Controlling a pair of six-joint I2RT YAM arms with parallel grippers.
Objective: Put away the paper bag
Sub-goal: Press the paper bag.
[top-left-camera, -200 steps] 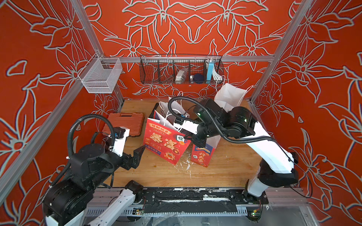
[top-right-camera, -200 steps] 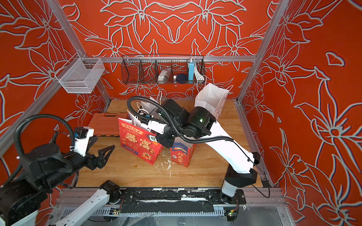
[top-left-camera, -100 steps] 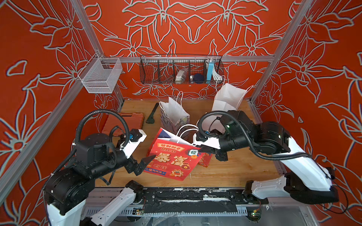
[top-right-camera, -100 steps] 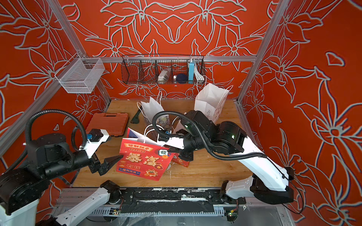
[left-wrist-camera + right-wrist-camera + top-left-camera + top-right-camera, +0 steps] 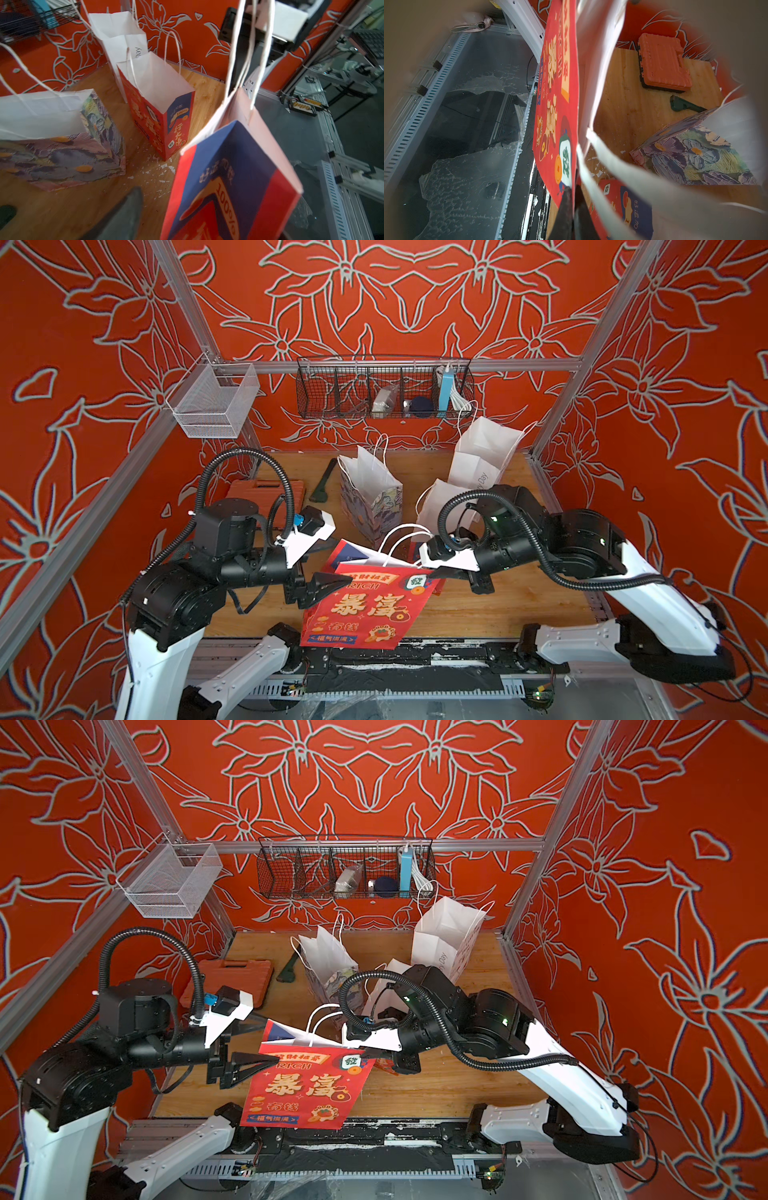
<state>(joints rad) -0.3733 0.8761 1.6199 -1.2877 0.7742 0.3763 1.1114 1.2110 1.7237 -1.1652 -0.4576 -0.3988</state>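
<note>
Risk, left: Your left end effector (image 5: 337,563) stands with its jaws apart at the upper left corner of the red paper bag (image 5: 365,610). Close there and you may, I judge, catch one panel only, or nothing, and set the bag swinging.
Risk, middle: The floral bag (image 5: 376,499) and small red bag (image 5: 149,122) stand near, behind it; a swing could topple them.
Risk, right: The weight looks to hang from a single pinch. A tug from the left could tear the rim or pull it free.
Left end effector: Apart. Its lower finger crosses the bag's front in both top views; you cannot tell whether it touches.
Bag: In the air, tilted, over the front edge of the counter (image 5: 478,614), between both end effectors.
Right end effector (image 5: 432,573): Together, clamped on the top rim near the right corner.
</note>
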